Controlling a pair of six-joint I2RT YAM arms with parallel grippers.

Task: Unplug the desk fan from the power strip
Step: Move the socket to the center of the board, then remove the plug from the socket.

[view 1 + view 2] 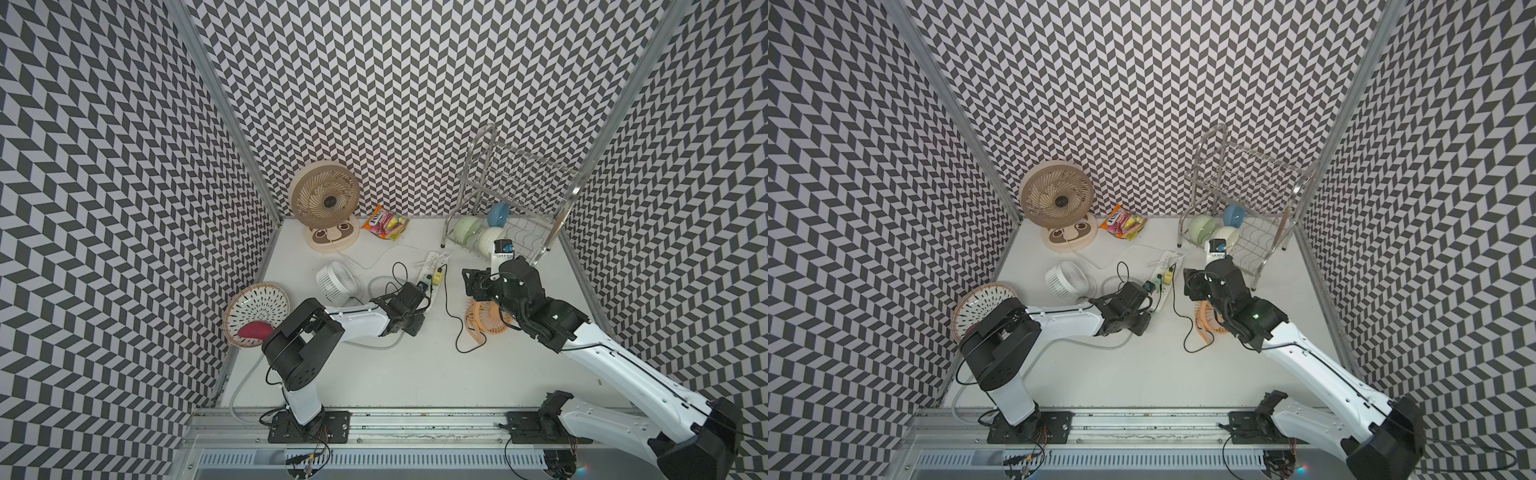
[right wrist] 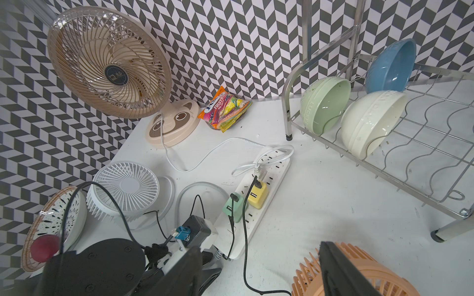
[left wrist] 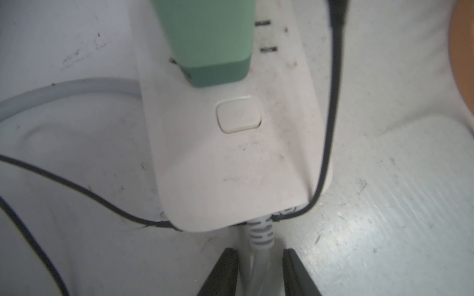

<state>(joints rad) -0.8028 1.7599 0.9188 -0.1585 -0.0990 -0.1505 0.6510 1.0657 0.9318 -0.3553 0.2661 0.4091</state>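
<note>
Left gripper (image 3: 260,252) sits at the near end of the strip (image 3: 230,166), jaws narrow on either side of its grey cord (image 3: 259,235) — whether they press it I cannot tell. Right gripper (image 2: 259,256) hangs wide and empty by the peach fan (image 2: 389,279), right of the strip. Mid-table, the strip runs near to far, carrying a green plug (image 2: 234,207) and a yellow plug (image 2: 257,196). White fan (image 1: 334,280) lies left of it — beige fan (image 1: 324,199) and rack (image 1: 530,243) stand by the far wall.
</note>
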